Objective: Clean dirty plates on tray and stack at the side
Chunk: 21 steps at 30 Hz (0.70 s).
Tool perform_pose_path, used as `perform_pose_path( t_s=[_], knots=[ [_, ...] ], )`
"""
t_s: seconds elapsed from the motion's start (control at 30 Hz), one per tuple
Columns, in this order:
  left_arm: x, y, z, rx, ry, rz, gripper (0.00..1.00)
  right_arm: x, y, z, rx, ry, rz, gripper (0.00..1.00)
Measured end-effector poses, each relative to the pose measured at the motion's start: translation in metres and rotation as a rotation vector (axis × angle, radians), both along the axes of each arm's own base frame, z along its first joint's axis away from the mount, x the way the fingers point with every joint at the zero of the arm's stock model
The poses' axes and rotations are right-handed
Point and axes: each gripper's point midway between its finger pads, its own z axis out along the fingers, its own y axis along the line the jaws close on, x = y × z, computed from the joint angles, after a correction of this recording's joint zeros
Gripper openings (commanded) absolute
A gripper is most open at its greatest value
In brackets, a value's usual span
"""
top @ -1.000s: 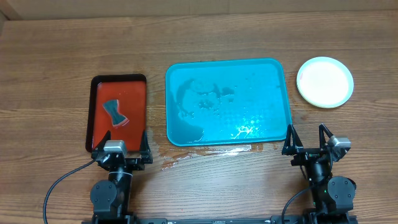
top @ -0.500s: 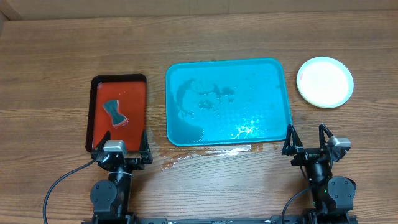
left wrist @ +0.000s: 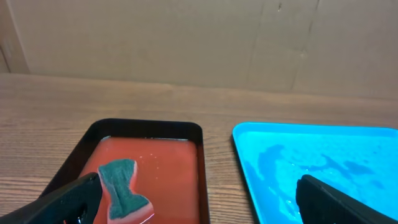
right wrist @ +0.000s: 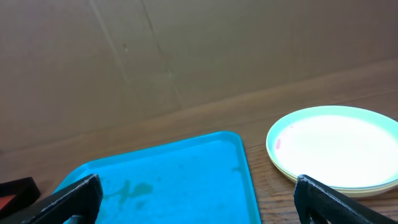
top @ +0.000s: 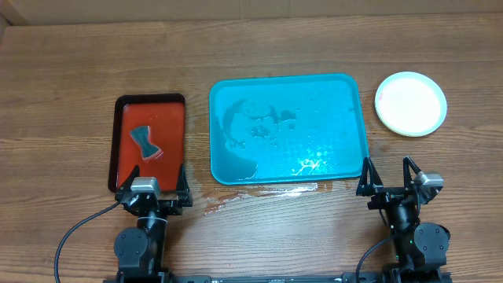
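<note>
The turquoise tray (top: pixel 288 130) lies at the table's middle, wet and holding no plates; it also shows in the left wrist view (left wrist: pixel 323 168) and the right wrist view (right wrist: pixel 168 180). The plates (top: pixel 410 103) sit stacked on the table right of the tray; in the right wrist view the stack (right wrist: pixel 336 146) has a pale top with a small red smear at its left rim. My left gripper (top: pixel 153 182) is open and empty at the front, near the red tray. My right gripper (top: pixel 387 174) is open and empty at the front right, below the tray's corner.
A red tray with a black rim (top: pixel 149 141) stands left of the turquoise tray and holds a green sponge (top: pixel 145 142), also in the left wrist view (left wrist: pixel 124 190). Water is spilled on the table (top: pixel 251 195) in front of the turquoise tray. A cardboard wall stands behind.
</note>
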Motion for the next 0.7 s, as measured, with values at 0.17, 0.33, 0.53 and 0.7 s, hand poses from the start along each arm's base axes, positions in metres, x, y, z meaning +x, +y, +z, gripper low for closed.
perform_pose_path(
  t_s=[0.17, 0.33, 0.53, 0.7],
  knots=[
    [0.0, 0.0, 0.0, 0.0, 0.0, 0.0, 1.0, 0.0, 0.0, 0.0, 0.0, 0.0, 0.001, 1.0],
    [0.0, 0.0, 0.0, 0.0, 0.0, 0.0, 1.0, 0.001, -0.007, 0.001, -0.001, -0.005, -0.038, 1.0],
    [0.0, 0.0, 0.0, 0.0, 0.0, 0.0, 1.0, 0.001, -0.013, 0.002, -0.012, -0.008, -0.075, 1.0],
    [0.0, 0.0, 0.0, 0.0, 0.0, 0.0, 1.0, 0.001, -0.009, 0.001, -0.13, -0.014, -0.051, 1.0]
  ],
)
